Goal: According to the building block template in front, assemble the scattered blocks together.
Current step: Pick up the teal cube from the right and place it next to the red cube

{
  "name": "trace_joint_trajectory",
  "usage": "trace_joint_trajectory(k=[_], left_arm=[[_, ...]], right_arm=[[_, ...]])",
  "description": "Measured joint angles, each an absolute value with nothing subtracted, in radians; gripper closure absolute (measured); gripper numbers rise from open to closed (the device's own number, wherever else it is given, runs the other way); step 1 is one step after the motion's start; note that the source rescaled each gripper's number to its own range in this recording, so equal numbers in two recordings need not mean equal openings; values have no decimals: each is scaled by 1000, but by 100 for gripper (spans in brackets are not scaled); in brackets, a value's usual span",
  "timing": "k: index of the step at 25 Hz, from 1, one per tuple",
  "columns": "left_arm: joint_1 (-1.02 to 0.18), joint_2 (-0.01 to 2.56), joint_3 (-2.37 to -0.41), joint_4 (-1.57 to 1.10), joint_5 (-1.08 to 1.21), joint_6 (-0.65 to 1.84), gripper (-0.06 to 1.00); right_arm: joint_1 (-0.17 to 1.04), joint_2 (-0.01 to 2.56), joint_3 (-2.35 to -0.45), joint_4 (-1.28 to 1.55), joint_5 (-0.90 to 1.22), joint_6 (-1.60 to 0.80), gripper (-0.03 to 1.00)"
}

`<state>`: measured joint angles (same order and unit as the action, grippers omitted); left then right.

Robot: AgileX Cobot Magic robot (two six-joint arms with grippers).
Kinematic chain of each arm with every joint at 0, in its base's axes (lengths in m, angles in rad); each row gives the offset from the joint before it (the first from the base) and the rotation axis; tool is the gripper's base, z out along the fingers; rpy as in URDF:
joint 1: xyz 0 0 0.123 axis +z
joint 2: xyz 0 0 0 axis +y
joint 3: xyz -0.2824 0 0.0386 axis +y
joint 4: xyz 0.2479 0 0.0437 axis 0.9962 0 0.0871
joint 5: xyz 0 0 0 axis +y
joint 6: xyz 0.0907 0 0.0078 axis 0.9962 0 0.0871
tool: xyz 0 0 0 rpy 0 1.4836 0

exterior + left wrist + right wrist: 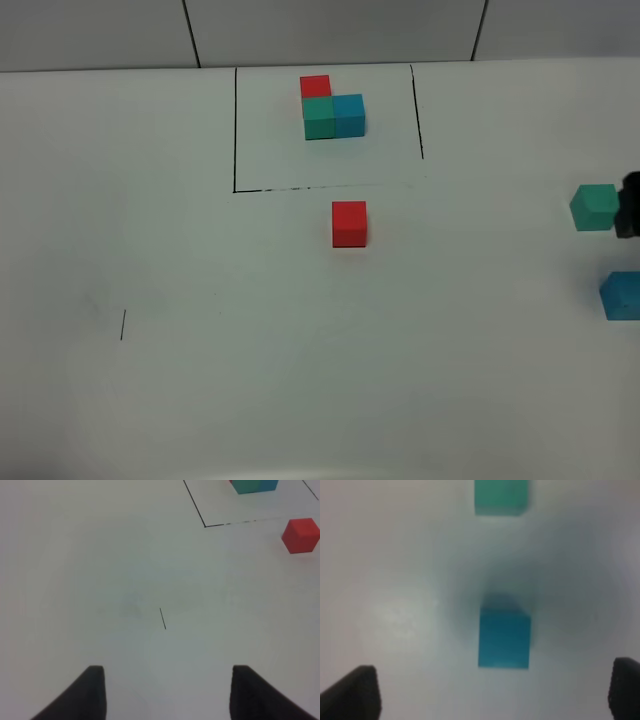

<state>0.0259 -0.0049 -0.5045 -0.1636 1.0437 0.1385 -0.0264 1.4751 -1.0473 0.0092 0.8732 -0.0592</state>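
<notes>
While the building block template (332, 108) sat in its black frame (235, 130), the red cube (349, 223) lay just outside it, with the teal-green cube (594, 207) and blue cube (622, 296) well apart to the template's right. The left gripper (165, 695) stood part shut and the right gripper (495, 690) spread wide, both holding nothing.

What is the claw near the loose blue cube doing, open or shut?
Open. The right claw has its two dark fingers spread wide apart, with the blue cube untouched ahead of the gap.
</notes>
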Motion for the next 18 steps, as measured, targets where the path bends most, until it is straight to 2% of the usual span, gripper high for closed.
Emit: trace_joint_trajectory(k=[8, 18], left_arm=[[26, -5, -505, -164, 1044, 139, 72], [26, -5, -505, -164, 1044, 139, 72]], right_arm=[[-26, 1841, -1311, 41, 856, -130, 0], [-56, 2011, -1377, 75, 791, -141, 2]])
